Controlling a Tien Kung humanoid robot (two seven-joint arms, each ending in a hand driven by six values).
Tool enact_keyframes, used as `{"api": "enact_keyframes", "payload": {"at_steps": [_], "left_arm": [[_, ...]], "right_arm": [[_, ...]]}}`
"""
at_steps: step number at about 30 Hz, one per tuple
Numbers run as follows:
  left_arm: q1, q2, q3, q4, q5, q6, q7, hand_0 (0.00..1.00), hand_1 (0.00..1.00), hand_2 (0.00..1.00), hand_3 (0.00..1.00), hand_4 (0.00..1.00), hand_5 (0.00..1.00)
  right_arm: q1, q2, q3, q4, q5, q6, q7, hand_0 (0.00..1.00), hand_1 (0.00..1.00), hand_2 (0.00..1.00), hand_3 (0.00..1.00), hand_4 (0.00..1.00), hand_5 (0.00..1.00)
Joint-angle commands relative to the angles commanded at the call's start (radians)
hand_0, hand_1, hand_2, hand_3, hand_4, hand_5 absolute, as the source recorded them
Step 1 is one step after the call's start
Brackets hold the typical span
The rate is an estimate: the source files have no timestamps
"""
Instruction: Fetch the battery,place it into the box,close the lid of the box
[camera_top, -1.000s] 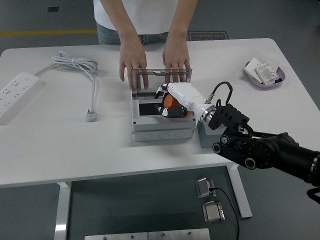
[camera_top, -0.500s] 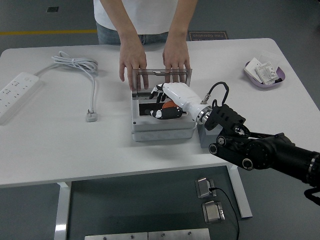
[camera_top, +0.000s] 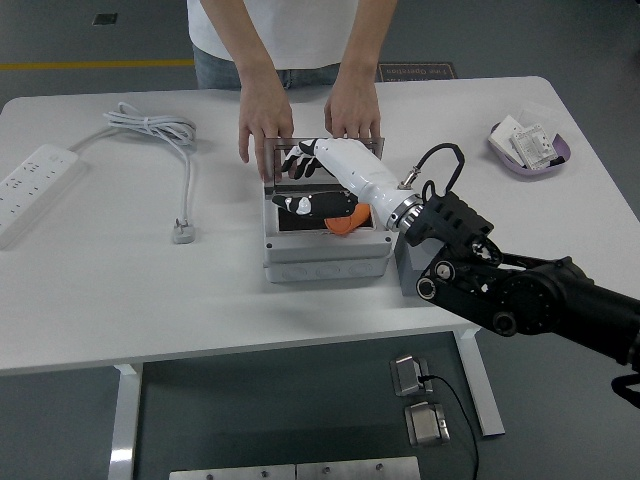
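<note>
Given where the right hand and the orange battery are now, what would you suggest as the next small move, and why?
Probably bring the right hand up behind the clear lid to tip it forward. The orange battery already lies inside the grey box, the hand's fingers are spread above it holding nothing, and the lid stands upright, steadied by the person's hands.

Right hand (camera_top: 318, 180) raised above open box (camera_top: 325, 255), fingers spread, filling most of opening. Just beyond hand: upright lid (camera_top: 322, 158), person's two hands (camera_top: 266, 135) pressed behind it, blocking far side. Orange battery (camera_top: 348, 224) under palm. Grey block (camera_top: 412, 270) close behind wrist. Left of hand: bare table (camera_top: 100, 290) as far as cable (camera_top: 180, 190). Dish (camera_top: 528, 148) well off right.
</note>
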Motion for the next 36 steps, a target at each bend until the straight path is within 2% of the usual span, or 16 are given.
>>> {"api": "enact_keyframes", "payload": {"at_steps": [5,16,17,21,22,23,34,36], "left_arm": [[0.001,-0.001,0.000,0.000,-0.002,0.000,0.000,0.667,0.726,0.681,0.625,0.633,0.182],[0.010,-0.002,0.001,0.000,-0.011,0.002,-0.001,0.667,0.726,0.681,0.625,0.632,0.182],[0.010,-0.002,0.004,0.000,-0.014,0.002,-0.002,0.667,0.726,0.680,0.625,0.632,0.180],[0.010,-0.002,0.007,0.001,-0.019,0.002,-0.004,0.667,0.726,0.680,0.625,0.632,0.180],[0.010,-0.002,0.007,0.001,-0.021,0.002,-0.004,0.667,0.726,0.680,0.625,0.632,0.180],[0.010,-0.003,0.008,0.001,-0.021,0.003,-0.005,0.667,0.725,0.680,0.625,0.632,0.181],[0.014,-0.006,0.001,0.001,-0.017,0.004,-0.002,0.668,0.725,0.680,0.625,0.632,0.181],[0.014,-0.007,0.000,0.001,-0.015,0.004,-0.002,0.668,0.725,0.681,0.625,0.633,0.183]], "right_arm": [[-0.016,-0.038,-0.015,-0.010,-0.020,0.016,-0.015,0.574,0.518,0.535,0.601,0.864,0.561],[-0.055,-0.156,0.039,0.047,-0.054,0.040,-0.023,0.571,0.509,0.539,0.600,0.872,0.578],[-0.060,-0.167,0.046,0.054,-0.055,0.040,-0.022,0.513,0.475,0.531,0.606,0.904,0.647],[-0.074,-0.195,0.058,0.070,-0.057,0.041,-0.019,0.513,0.475,0.531,0.606,0.904,0.647],[-0.077,-0.201,0.061,0.074,-0.057,0.041,-0.019,0.513,0.475,0.531,0.606,0.904,0.647],[-0.081,-0.206,0.064,0.079,-0.058,0.042,-0.019,0.465,0.458,0.532,0.609,0.922,0.696],[-0.102,-0.230,0.122,0.187,-0.061,0.042,-0.030,0.451,0.449,0.531,0.609,0.932,0.722],[-0.098,-0.228,0.127,0.202,-0.064,0.042,-0.032,0.446,0.448,0.531,0.610,0.946,0.759]]}}
